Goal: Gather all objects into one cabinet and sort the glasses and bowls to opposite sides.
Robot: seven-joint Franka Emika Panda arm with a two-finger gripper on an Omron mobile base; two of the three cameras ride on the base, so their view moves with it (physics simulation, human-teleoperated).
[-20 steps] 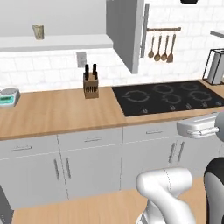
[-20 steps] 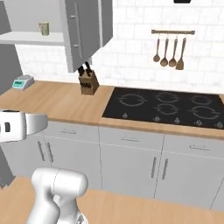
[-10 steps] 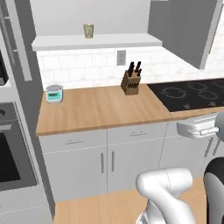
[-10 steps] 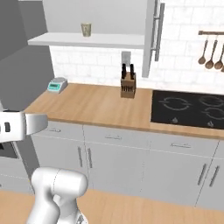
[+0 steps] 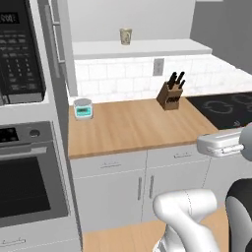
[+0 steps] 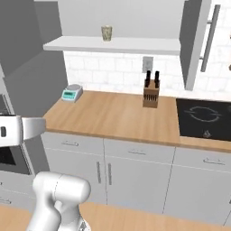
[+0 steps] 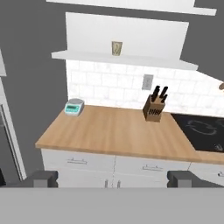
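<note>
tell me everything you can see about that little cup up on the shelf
The cup is a small handleless tumbler, cream-beige with a faint speckled pattern, slightly tapered toward its base. It stands upright and alone on the white shelf of the open cabinet, above the wooden counter, toward the shelf's left half. Only the shelf touches it. Whether it holds anything cannot be told.
</note>
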